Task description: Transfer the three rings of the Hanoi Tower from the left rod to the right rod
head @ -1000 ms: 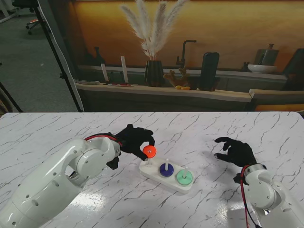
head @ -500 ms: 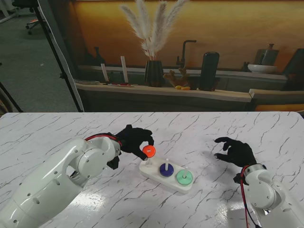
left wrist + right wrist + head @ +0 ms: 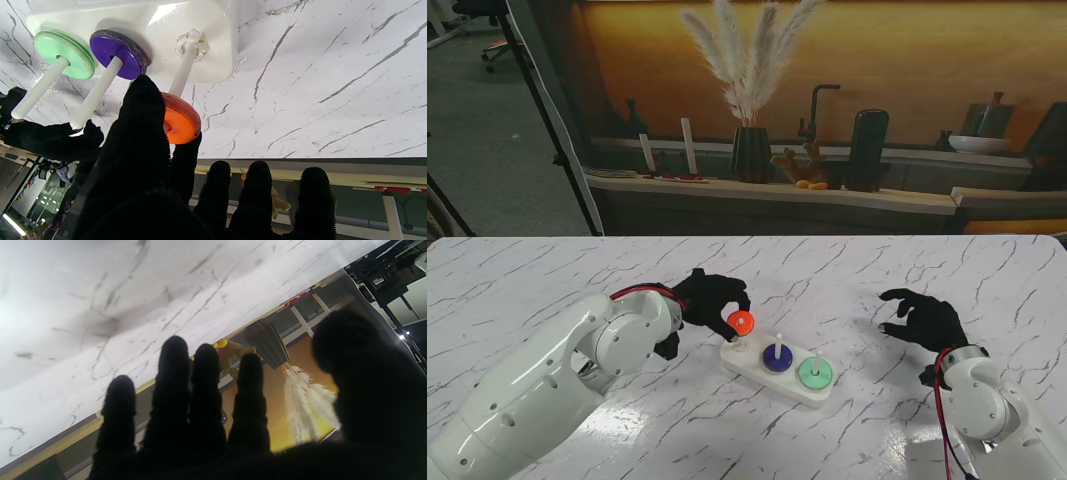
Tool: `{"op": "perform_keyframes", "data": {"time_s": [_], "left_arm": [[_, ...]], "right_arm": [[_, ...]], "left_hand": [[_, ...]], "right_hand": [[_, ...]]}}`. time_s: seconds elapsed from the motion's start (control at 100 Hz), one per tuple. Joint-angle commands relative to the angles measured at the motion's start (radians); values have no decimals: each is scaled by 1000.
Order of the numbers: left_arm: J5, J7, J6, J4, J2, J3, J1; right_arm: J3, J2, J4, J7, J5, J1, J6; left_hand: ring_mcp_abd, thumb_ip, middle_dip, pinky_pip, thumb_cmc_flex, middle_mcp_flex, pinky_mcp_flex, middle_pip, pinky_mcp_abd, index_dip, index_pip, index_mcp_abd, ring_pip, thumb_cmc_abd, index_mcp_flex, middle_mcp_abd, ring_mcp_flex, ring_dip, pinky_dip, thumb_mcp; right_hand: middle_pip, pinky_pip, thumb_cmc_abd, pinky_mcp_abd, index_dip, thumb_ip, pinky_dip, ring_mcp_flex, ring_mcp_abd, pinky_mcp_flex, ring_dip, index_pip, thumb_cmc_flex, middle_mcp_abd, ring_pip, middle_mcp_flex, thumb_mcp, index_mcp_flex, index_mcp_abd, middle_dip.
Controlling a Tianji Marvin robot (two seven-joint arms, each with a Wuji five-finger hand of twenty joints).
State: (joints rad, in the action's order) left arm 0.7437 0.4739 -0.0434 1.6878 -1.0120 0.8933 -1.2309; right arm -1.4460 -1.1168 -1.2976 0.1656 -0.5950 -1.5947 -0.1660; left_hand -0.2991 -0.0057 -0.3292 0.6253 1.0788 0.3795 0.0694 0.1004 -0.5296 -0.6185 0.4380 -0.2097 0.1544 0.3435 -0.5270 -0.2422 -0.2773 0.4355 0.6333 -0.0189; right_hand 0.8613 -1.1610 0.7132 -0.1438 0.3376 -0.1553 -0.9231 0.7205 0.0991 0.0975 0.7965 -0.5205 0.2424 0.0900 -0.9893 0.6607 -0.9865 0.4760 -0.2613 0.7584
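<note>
Three rings: the glossy orange ring (image 3: 741, 322) is pinched by the left hand (image 3: 708, 298) on the left rod (image 3: 182, 75), at nine o'clock of purple (image 3: 776, 357) and green (image 3: 815, 374). Right hand (image 3: 924, 318), fingers spread, hovers over bare marble at three o'clock.

in the left wrist view the near half of the orange ring (image 3: 181, 121) and its centre hole are covered by the thumb (image 3: 143, 133) of the left hand (image 3: 160, 196), so whether the left rod (image 3: 182, 75) passes through the hole cannot be told. the white base (image 3: 160, 40) is cut off by the picture's edge, and the tip of the right rod (image 3: 38, 88) shows in front of the right hand. in the right wrist view the table (image 3: 100, 306) is blurred, and the tower is not seen past the right hand (image 3: 233, 426).
</note>
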Motion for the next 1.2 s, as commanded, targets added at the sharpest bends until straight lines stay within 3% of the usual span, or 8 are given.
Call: {"op": "perform_keyframes", "data": {"time_s": [0.0,1.19], "left_arm": [[-7,11,13,-11,-6,-7,1],[-22,-74,-33,-97,-18,-50,-29]], "right_arm": [[2,-6,-4,-2,1,-10,1],[10,-6,0,1,-3,2,-16]], "left_hand": [[-10,6,-9,25,69,13,11,-5,-5,-29,66,49,5,-37,-69,12,-14,8,-2,-26],[-6,13,-11,25,54,7,16,-2,-4,-17,40,32,7,-42,-63,11,-9,11,-1,-30]], "right_hand": [[23,-24,-4,-195,7,46,3,27,10,-5,17,-1,7,20,-34,31,-9,10,-4,17],[22,-23,-5,-195,7,47,4,28,9,-4,16,-1,6,19,-32,31,-8,11,-2,15]]}}
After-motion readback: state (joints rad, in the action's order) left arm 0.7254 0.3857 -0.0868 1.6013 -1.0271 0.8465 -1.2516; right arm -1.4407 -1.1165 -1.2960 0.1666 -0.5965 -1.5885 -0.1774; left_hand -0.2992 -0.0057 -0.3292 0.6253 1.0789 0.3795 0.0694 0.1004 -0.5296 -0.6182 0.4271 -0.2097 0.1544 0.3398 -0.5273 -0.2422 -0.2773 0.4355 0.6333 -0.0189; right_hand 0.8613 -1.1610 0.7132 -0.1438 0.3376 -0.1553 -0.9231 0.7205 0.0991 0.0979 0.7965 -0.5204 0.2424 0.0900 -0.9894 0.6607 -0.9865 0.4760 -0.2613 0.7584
